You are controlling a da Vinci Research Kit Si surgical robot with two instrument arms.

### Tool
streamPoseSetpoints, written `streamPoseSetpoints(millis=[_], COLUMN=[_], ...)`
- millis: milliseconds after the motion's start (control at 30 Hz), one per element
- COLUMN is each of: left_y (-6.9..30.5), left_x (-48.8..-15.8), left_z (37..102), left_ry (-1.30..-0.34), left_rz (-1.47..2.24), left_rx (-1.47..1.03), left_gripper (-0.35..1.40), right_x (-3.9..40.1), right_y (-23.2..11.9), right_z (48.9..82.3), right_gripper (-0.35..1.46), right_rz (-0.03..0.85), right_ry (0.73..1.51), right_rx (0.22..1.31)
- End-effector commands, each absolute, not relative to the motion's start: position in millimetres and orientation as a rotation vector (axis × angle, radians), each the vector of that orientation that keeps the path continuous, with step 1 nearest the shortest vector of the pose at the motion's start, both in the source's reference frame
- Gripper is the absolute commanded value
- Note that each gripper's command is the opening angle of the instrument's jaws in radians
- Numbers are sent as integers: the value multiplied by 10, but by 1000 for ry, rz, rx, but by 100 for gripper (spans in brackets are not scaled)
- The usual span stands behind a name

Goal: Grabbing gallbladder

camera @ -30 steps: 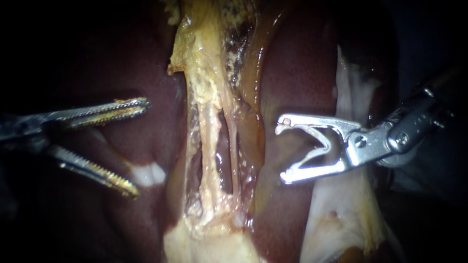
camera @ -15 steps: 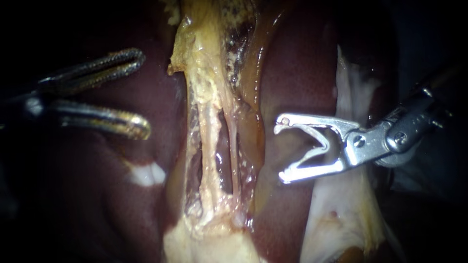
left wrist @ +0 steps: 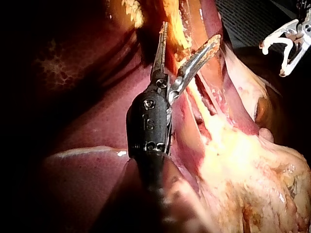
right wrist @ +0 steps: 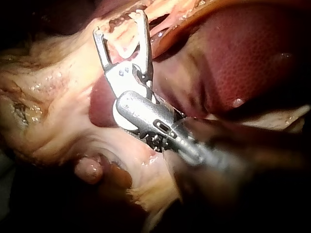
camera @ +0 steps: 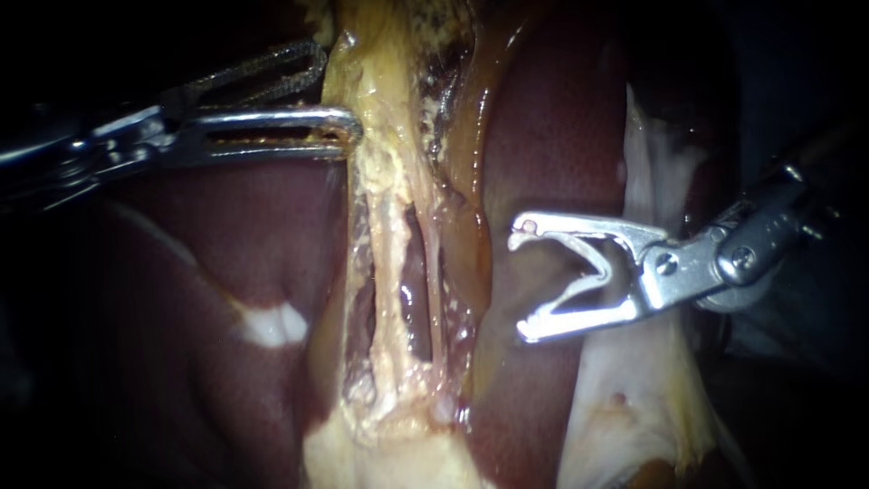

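Endoscope view: the gallbladder (camera: 389, 100), a pale yellow band of tissue, runs down the middle between dark red lobes of liver (camera: 552, 136). The left instrument (camera: 338, 95) reaches its upper edge. Its claw stands partly open, the lower jaw's tip touching the yellow tissue and the upper jaw just beside it, gripping nothing. The right instrument (camera: 520, 281) hovers over the liver to the band's right, its claw open with a whitish V-shaped clip between the jaws.

Left wrist view: the left instrument (left wrist: 189, 33) has its claw spread in a V, with a sliver of gallbladder (left wrist: 182, 47) between the jaws. The right instrument (left wrist: 272, 59) sits well apart.

Right wrist view: the right instrument (right wrist: 118, 23) holds its claw open above the tissue, the liver (right wrist: 243, 58) beside it.
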State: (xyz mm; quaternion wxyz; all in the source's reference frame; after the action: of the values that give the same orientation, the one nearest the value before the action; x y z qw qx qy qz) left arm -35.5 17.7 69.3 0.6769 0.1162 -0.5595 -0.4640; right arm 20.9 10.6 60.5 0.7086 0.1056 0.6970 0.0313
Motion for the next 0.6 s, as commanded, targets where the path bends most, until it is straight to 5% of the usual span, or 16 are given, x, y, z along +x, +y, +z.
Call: streamPoseSetpoints(millis=[33,233,333,367,600], left_y=[179,183,182,181,181], left_x=[-356,-356,-351,-348,-335], left_z=[695,705,714,717,716], left_ry=[-1248,-1223,-1186,-1180,-1136], left_rz=[-1053,-1077,-1085,-1088,-1101], left_rx=[267,285,299,303,347], left_gripper=[57,34,-1,-35,-35], right_x=[209,207,207,207,207], right_y=[106,106,106,106,106], right_z=[605,605,605,605,605], right_gripper=[60,60,60,60,60], right_rz=[69,69,69,69,69], right_ry=[1548,1548,1548,1548,1548], right_rx=[234,235,235,235,235])
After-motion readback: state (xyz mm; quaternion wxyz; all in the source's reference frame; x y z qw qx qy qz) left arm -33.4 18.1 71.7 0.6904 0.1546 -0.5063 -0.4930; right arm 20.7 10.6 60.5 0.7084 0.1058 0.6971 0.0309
